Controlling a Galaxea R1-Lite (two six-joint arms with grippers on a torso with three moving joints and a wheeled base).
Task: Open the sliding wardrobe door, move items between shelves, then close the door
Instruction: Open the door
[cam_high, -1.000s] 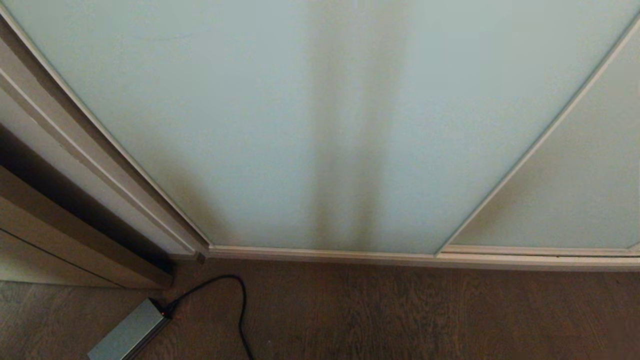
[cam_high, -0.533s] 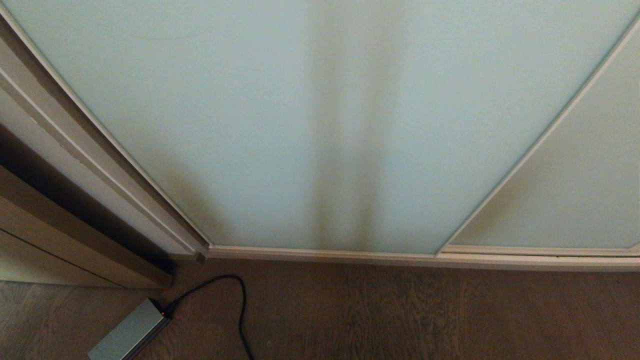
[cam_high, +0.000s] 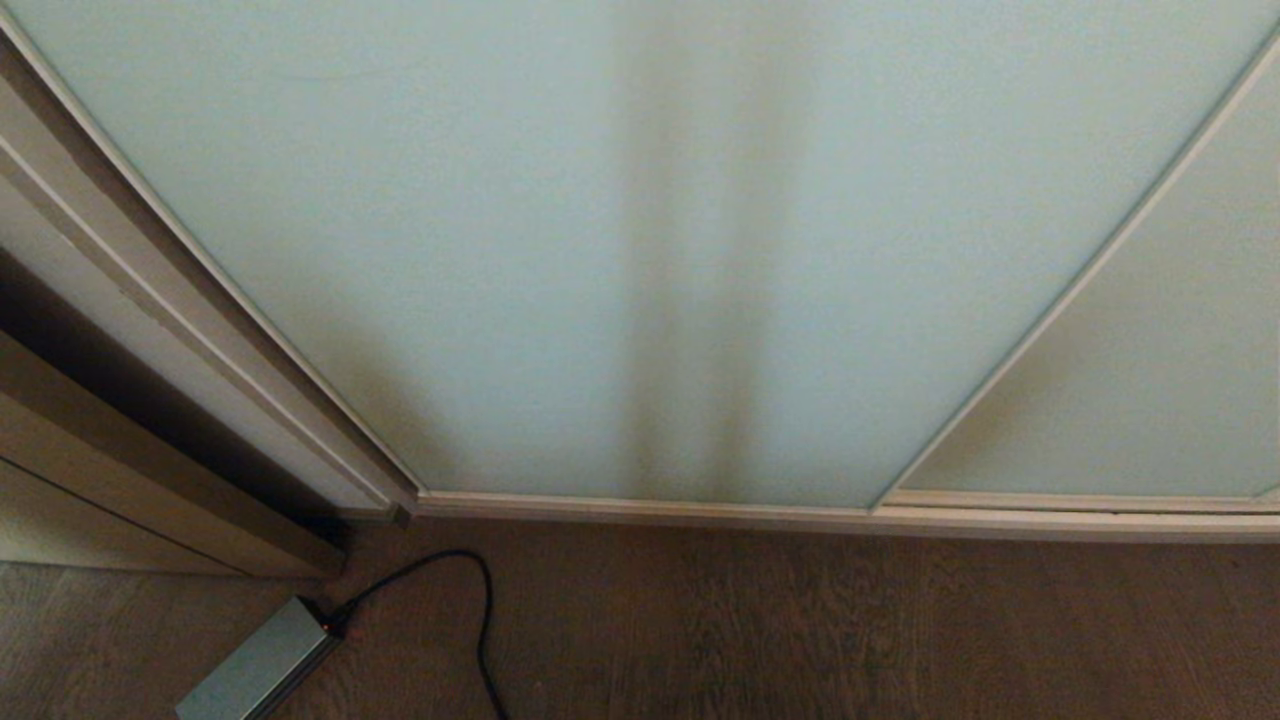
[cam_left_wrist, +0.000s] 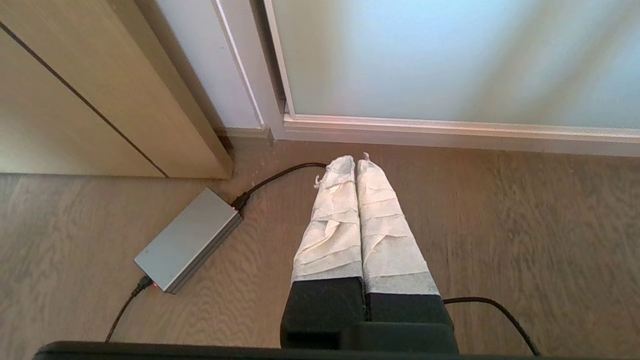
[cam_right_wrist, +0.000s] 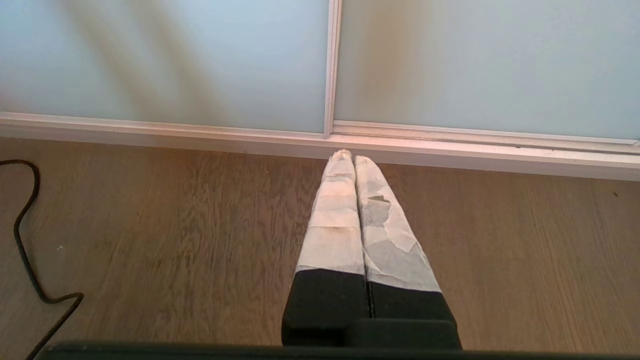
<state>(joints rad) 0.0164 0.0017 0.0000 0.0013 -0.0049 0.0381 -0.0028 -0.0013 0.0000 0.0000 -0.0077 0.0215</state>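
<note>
We face the sliding wardrobe door (cam_high: 560, 260), a frosted pale blue-green panel standing fully across the opening, its lower rail meeting the wooden floor (cam_high: 800, 620). A second panel (cam_high: 1150, 380) overlaps it on our right. Our left gripper (cam_left_wrist: 356, 162) hangs low over the floor, jaws pressed together and holding nothing, its tips short of the door's lower rail. Our right gripper (cam_right_wrist: 348, 156) hangs likewise, jaws together and empty, near where the two panels meet. A grey box (cam_left_wrist: 187, 240) with a black cable (cam_left_wrist: 280, 175) lies beside the left gripper.
</note>
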